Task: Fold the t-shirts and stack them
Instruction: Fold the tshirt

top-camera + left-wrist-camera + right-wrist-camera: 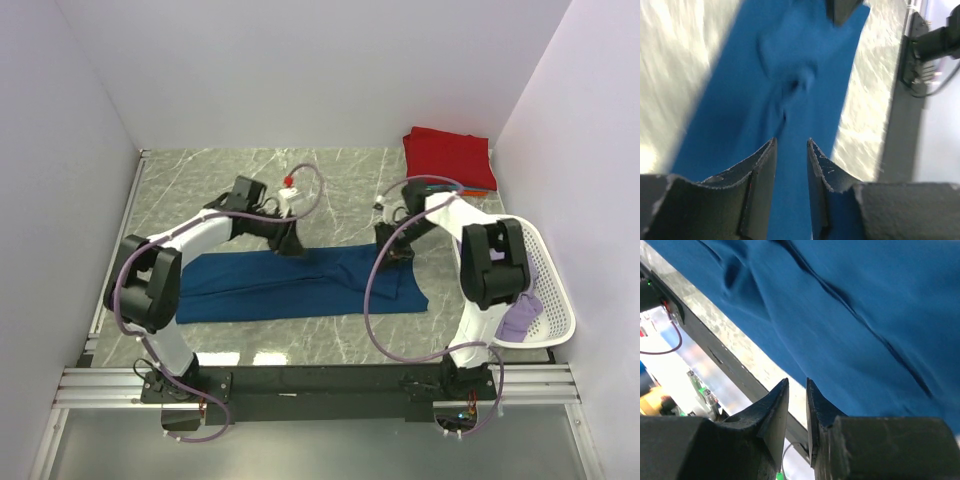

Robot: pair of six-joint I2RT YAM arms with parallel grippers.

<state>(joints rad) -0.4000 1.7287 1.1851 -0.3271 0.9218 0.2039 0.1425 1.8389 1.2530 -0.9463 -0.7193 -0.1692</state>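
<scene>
A blue t-shirt lies flat on the marble table as a long band folded lengthwise, with a few creases near its middle. My left gripper hovers at the far edge of the band, left of centre. Its jaws stand slightly apart, with only the cloth below showing in the gap. At the far edge near the shirt's right end, my right gripper also has a narrow gap with nothing in it, just above the blue cloth. A folded red t-shirt lies at the back right.
A white basket stands at the right edge with a purple garment in it. White walls close in the table on three sides. The arms' metal base rail runs along the near edge.
</scene>
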